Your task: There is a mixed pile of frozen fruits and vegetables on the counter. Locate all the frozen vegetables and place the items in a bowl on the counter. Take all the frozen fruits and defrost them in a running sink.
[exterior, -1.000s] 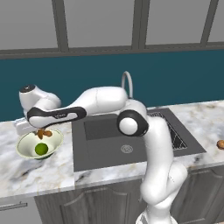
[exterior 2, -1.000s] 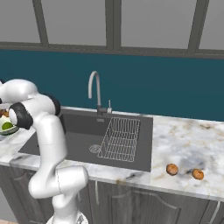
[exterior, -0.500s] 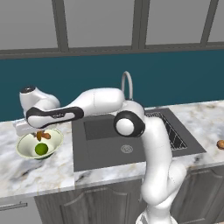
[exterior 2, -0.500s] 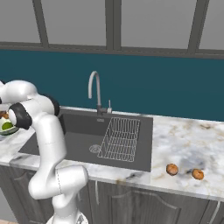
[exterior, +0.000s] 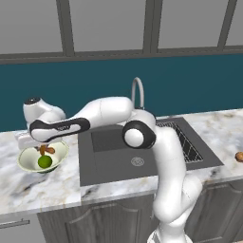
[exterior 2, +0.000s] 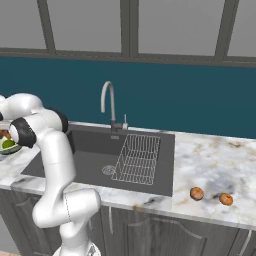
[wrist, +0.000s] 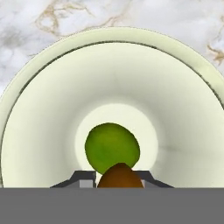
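I've got the mushroom point(wrist: 120, 176) pinched tight in the gripper point(exterior: 44, 150), hanging right over the bowl point(exterior: 28, 159). Below it the green ball point(wrist: 112, 148) sits in the bowl's bottom. The bowl stands on the counter point(exterior: 42, 187), just left of the sink point(exterior: 118, 161). Far from the bowl, past the sink's right end, two oranges point(exterior 2: 197, 193) point(exterior 2: 226, 199) lie on the marble, near each other.

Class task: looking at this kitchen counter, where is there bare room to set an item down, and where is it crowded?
Free: marble counter between the sink and two orange pieces; also the basin floor left of the wire rack. Crowded: the bowl, under the end effector, holding a green ball.
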